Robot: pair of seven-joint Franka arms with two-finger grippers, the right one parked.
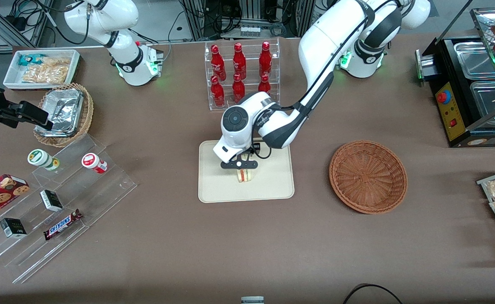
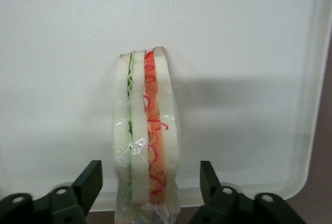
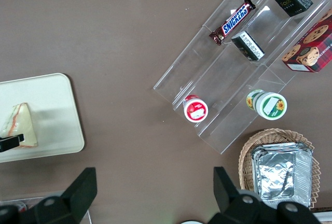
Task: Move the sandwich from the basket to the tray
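The sandwich [image 1: 244,175], a wrapped wedge of white bread with red and green filling, stands on edge on the cream tray [image 1: 268,185], near the tray's middle. My left gripper [image 1: 243,169] is low over it. In the left wrist view the gripper [image 2: 150,171] is open, and there is a gap between the sandwich [image 2: 148,130] and each black finger [image 2: 89,180]. The tray [image 2: 249,53] lies under it. The right wrist view also shows the sandwich [image 3: 19,125] on the tray [image 3: 57,110]. The reddish-brown basket [image 1: 368,176] sits empty beside the tray, toward the working arm's end.
A clear rack of red bottles [image 1: 239,74] stands farther from the camera than the tray. Toward the parked arm's end are an acrylic stepped shelf of snacks [image 1: 61,198], a tan basket with a foil tray [image 1: 63,114] and a white snack bin [image 1: 40,67]. A food warmer [image 1: 471,84] stands at the working arm's end.
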